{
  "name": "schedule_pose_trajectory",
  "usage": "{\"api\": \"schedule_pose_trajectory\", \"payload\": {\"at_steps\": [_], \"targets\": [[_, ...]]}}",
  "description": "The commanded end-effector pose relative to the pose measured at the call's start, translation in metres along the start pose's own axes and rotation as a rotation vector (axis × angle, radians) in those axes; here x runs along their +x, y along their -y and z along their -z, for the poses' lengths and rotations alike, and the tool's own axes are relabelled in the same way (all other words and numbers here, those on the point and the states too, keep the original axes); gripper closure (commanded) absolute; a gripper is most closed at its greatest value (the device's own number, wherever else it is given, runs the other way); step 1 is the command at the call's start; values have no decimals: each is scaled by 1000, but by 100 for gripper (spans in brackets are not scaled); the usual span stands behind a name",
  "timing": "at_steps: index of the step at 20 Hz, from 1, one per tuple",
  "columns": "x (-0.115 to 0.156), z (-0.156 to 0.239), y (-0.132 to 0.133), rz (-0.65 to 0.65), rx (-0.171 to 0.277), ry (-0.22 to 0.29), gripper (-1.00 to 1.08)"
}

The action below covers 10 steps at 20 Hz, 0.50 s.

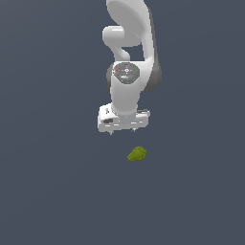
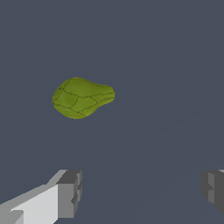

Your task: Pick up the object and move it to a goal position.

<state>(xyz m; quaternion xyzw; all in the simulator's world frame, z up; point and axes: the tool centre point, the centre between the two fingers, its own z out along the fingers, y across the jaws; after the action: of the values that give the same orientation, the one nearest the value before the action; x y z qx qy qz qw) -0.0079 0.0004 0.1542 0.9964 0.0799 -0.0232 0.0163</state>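
The gripper is held wide open and empty above the floor, with the object lying at about its five o'clock in the exterior view. The blob is judged light, stiff and lumpy; the fat end is best pinched.

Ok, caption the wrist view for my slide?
Open jaws apart, olive-green pear-like object lying ahead on the grey floor, not yet between them.

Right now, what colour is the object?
Olive-green with darker crack-like lines, clearest in the wrist view: object.
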Motion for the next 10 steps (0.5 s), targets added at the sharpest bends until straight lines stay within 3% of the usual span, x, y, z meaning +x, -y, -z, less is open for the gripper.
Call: {"api": "schedule_pose_trajectory", "payload": {"at_steps": [1,10], "targets": [[2,-2,2,46,-1,0,-92],[14,-13,12,287,-5,-4,-92]]}}
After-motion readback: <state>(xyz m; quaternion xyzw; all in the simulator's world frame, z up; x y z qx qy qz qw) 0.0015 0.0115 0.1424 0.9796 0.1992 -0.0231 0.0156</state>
